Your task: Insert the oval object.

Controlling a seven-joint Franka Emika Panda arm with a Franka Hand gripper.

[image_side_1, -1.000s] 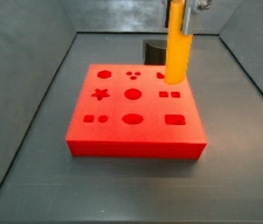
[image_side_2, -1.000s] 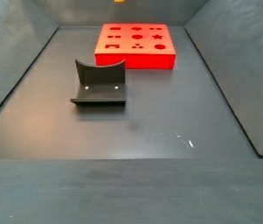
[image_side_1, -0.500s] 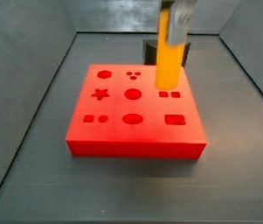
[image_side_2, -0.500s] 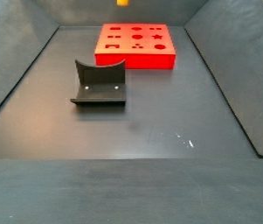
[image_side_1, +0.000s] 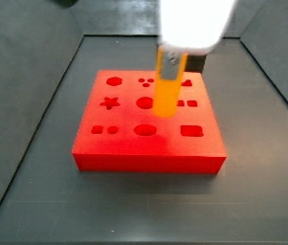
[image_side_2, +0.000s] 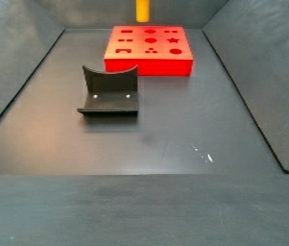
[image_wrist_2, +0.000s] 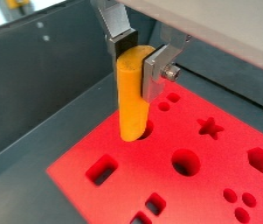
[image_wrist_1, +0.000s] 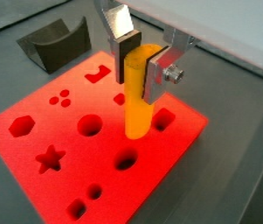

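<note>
The oval object (image_wrist_1: 138,101) is a long orange-yellow peg that hangs upright with my gripper (image_wrist_1: 141,74) shut on its upper end. Both wrist views show this grip, with the gripper (image_wrist_2: 140,68) clamping the peg (image_wrist_2: 130,101). The peg's lower end sits close over the top face of the red block (image_wrist_1: 64,131) with shaped holes, next to a hole in the block (image_wrist_2: 215,188). In a side view the peg (image_side_1: 168,91) stands over the middle right of the block (image_side_1: 121,144). The far side view shows only the peg's (image_side_2: 143,10) lower part above the block (image_side_2: 150,53).
The fixture (image_side_2: 109,92), dark grey and curved, stands on the floor in front of the block, and it also appears beyond the block (image_wrist_1: 54,45) in a wrist view. Dark walls enclose the floor (image_side_2: 147,173) on all sides.
The gripper has carried the peg from the block's back right edge toward the middle of its top face, and the white gripper body now fills the upper part of the side view.
</note>
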